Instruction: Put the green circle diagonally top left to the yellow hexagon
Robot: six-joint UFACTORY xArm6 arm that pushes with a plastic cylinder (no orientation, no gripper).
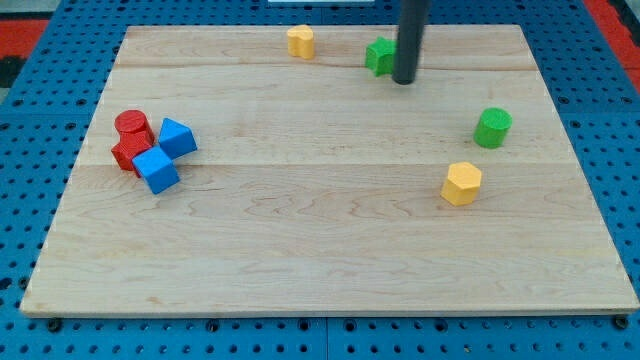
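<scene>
Green circle point(492, 127) sitting up-right of yellow hexagon point(461, 183), near it. My tip point(404, 79) resting beside green block point(379, 55), well off. No fingers, nothing held. Approach pending: getting to circle's right, pushing left.

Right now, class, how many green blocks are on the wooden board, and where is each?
2. A green cylinder sits at the view's right, just above the yellow hexagon. Another green block is at the view's top, partly hidden behind my tip.
</scene>
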